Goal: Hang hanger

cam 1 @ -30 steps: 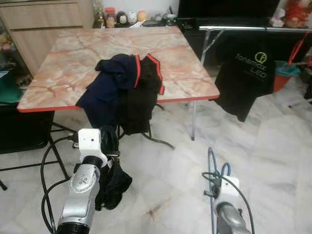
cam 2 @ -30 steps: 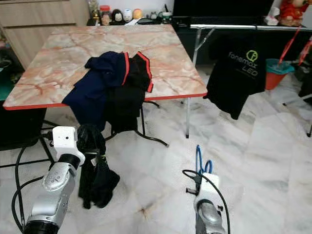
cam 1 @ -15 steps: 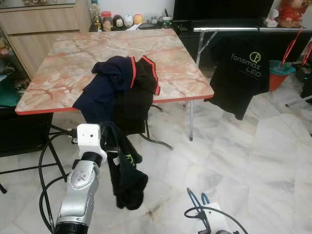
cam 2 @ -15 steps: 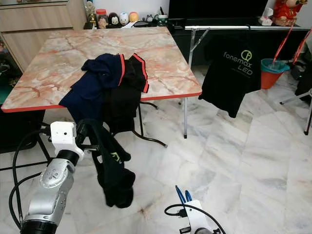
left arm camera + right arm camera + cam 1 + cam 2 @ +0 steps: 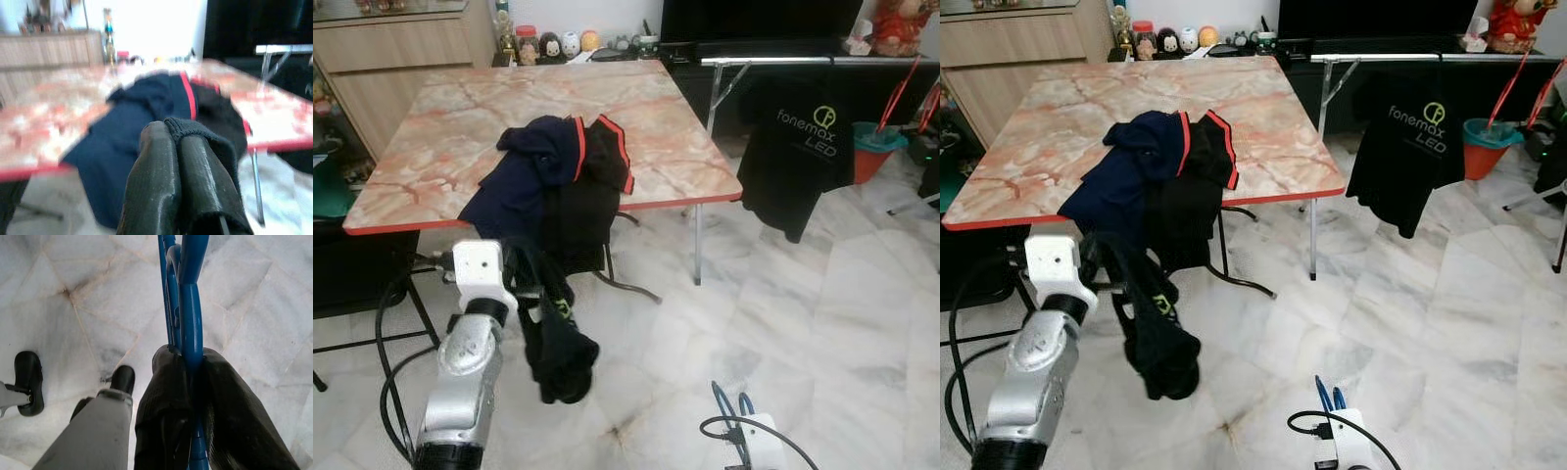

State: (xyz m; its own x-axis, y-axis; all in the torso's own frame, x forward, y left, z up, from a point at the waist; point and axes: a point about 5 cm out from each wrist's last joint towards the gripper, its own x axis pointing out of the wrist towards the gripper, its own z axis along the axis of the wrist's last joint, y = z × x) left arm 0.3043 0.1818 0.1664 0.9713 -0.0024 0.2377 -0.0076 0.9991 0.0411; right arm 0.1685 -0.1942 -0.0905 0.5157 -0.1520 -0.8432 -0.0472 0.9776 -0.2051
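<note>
- Left gripper (image 5: 178, 142) raised in front of the body, fingers (image 5: 156, 161) pinched together on a black garment (image 5: 558, 338) — cloth bunched right over the tips, rest of it drooping toward the marble floor (image 5: 803, 323).
- Small green print visible on that garment, too small to read.
- Right gripper (image 5: 190, 367) low, down near the floor, fingers clamped tight around a blue hanger (image 5: 188, 293) — plastic bar running straight up between the two fingers.
- Same hanger poking up as blue loops (image 5: 729, 401) at the bottom edge of the head view, next to a curl of black cable (image 5: 720, 428).
- Robot's own foot (image 5: 29, 379) on the floor below the right wrist.
- Pink marble tabletop (image 5: 460, 127) with a red rim straight ahead, pile of clothes (image 5: 553, 181) on its near edge — navy piece with red trim plus a black one, both spilling over the front.
- Off to the right, a metal rail (image 5: 783, 61) with a black T-shirt (image 5: 803, 147) hanging from it, "fonemax LED" printed on the chest.
- Further right, a teal bucket (image 5: 881, 142) and a red handle (image 5: 904, 93) leaning by it.
- At the back, little jars and figurines (image 5: 548, 44) lined up behind the tabletop, wooden cabinet (image 5: 401, 49) to the left.
- Left wrist view pretty blurry, still shows the clothes pile past the fingers.
</note>
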